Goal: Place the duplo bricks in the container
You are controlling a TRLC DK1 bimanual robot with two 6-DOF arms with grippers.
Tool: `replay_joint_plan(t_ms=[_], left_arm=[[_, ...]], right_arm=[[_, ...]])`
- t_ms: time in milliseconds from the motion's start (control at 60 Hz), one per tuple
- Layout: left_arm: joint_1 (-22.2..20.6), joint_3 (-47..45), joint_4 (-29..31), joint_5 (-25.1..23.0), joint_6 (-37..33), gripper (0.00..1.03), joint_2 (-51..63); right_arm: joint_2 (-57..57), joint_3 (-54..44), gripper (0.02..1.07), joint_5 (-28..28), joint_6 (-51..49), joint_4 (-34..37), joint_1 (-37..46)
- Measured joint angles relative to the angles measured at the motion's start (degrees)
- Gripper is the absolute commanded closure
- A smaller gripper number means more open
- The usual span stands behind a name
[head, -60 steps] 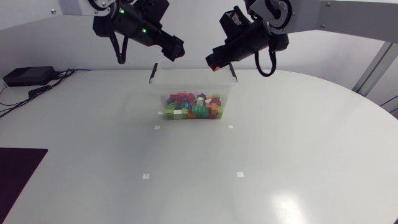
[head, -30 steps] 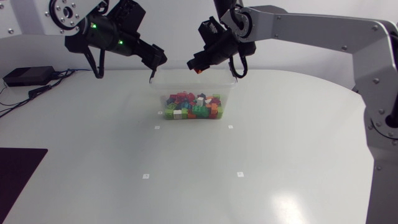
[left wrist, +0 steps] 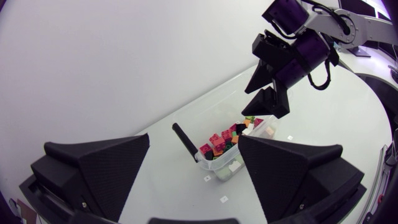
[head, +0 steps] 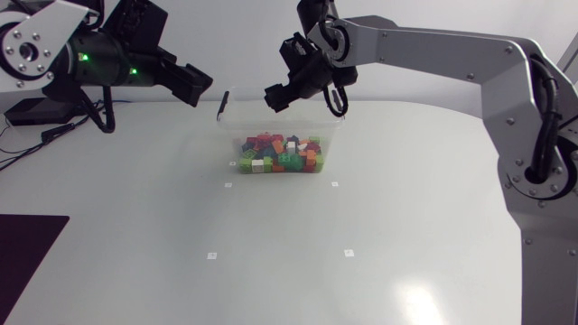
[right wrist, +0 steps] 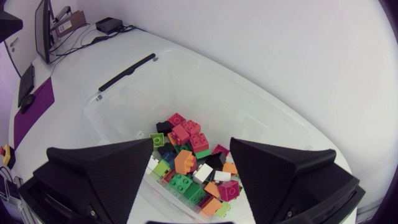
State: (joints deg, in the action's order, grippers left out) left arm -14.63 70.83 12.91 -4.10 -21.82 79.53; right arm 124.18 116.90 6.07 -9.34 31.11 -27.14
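A clear plastic container [head: 282,126] stands at the table's far middle, holding a heap of many-coloured duplo bricks [head: 282,153]. My right gripper [head: 274,97] hangs over the container's back rim, open, with nothing between its fingers. In the right wrist view this gripper [right wrist: 191,146] looks down at a slant on the bricks [right wrist: 186,158] inside the container [right wrist: 118,118]. My left gripper [head: 200,88] is open and empty, up and to the left of the container. In the left wrist view the left gripper [left wrist: 194,140] faces the container [left wrist: 214,158], with the right gripper [left wrist: 245,101] above it.
A black handle [head: 223,104] sticks up at the container's left end. A black box with cables [head: 41,110] lies at the far left edge. A dark mat [head: 27,248] is at the near left. Small white markers [head: 334,184] dot the tabletop.
My right gripper has moved left over the container and opened; the orange-red brick it held is gone from its fingers. My left arm has drawn back to the left.
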Motion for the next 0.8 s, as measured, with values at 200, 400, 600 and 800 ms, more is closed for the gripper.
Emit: replay_joint_plan(t_ms=[200,400,600,800], left_arm=[[0.28,-6.05,-4.02,0.35,0.0,0.04,-5.55],[2.64,-10.73,-7.5,0.37,-0.04,0.04,-9.68],[4.02,-16.74,-9.66,0.37,-0.44,0.04,-13.94],[5.9,-19.69,-10.03,0.39,-0.39,0.04,-17.64]], right_arm=[[-8.79,-10.12,0.06,-1.86,0.2,-3.19,1.36],[-19.28,-20.76,0.06,-4.37,0.17,-7.96,3.91],[-28.89,-31.56,0.06,-6.99,-0.28,-12.59,6.78],[-38.01,-43.19,0.06,-9.11,-1.62,-17.88,10.47]])
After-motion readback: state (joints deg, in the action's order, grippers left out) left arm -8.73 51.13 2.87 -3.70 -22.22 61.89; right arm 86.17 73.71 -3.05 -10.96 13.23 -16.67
